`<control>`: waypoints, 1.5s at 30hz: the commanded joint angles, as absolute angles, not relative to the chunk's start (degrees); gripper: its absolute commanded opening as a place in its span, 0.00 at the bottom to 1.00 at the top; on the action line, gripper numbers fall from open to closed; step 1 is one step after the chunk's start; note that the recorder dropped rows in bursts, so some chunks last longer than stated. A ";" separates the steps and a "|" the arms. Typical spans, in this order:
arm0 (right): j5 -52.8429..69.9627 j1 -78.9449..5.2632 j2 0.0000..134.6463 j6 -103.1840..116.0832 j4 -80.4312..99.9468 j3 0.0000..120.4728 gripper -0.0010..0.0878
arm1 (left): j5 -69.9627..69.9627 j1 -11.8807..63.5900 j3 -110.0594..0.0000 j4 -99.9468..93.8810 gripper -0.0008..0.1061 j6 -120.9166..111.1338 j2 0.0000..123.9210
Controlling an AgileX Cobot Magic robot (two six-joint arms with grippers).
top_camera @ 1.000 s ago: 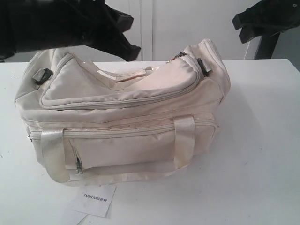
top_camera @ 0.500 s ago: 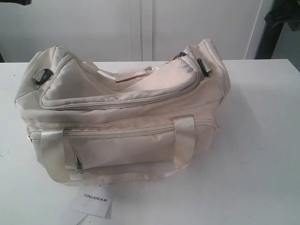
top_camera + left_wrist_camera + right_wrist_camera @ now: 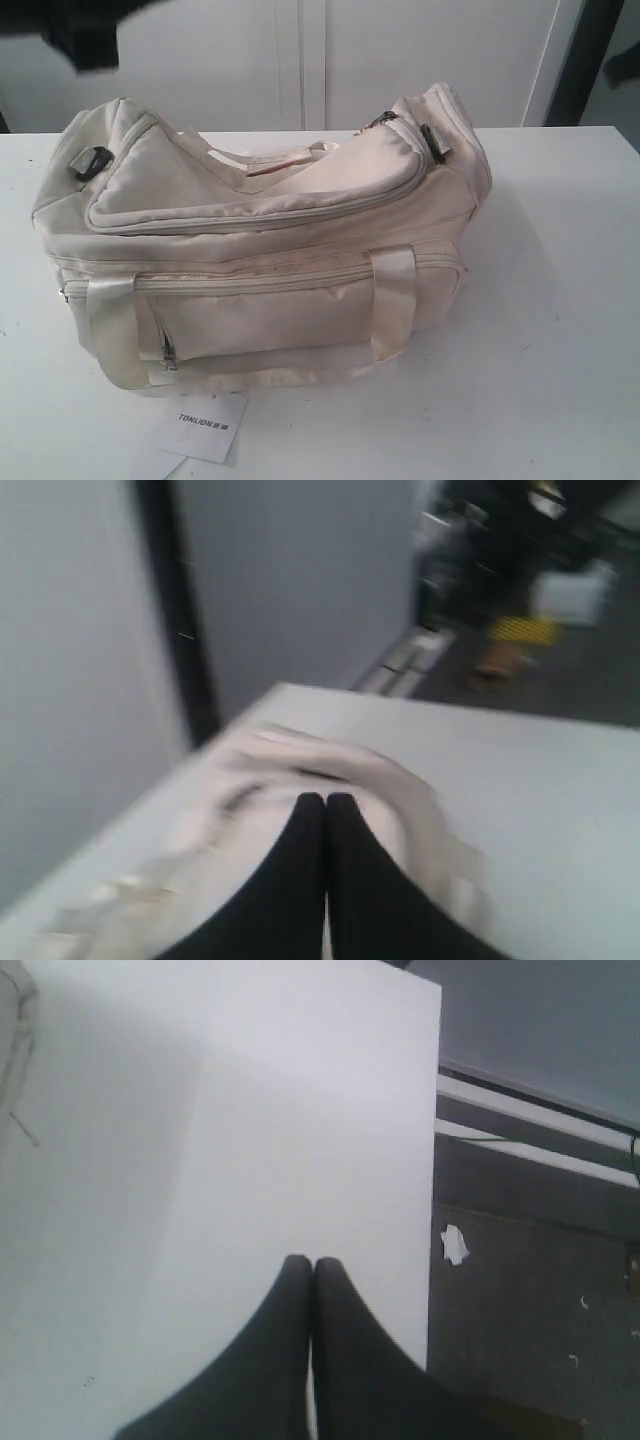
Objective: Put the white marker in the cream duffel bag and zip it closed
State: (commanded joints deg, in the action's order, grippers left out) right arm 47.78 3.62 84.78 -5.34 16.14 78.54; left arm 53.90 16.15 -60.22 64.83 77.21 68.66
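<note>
Arms have cleared off: a sec ago both hung dark over the cream duffel bag, now the exterior view shows only a blurred bit of the left arm in the top-left corner and of the right arm at the upper right edge. The bag itself hasn't shifted on the table. Its top flap lies down, with the zip pull at the right end. The right gripper was spread a moment back and now has its fingers pressed together on nothing. The left gripper is likewise pressed tight and empty.

No view shows the white marker. It's prob. inside the bag, so the job looks done or v. nearly done, with the arms backing off.

Only the wrist cams show the grippers, as the exterior misses both. Left wrist view has the bag below its fingers, but it's smeared by motion, so I can't say if the zip is fully home. Right wrist view shows bare table, its edge and the floor beyond, with just a sliver of bag. Only the exterior shows the paper tag at the bag's front.
</note>
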 joint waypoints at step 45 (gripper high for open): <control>0.69 1.78 46.55 -15.85 -7.75 32.55 0.01 | 16.53 0.21 -40.96 20.70 0.01 21.16 48.53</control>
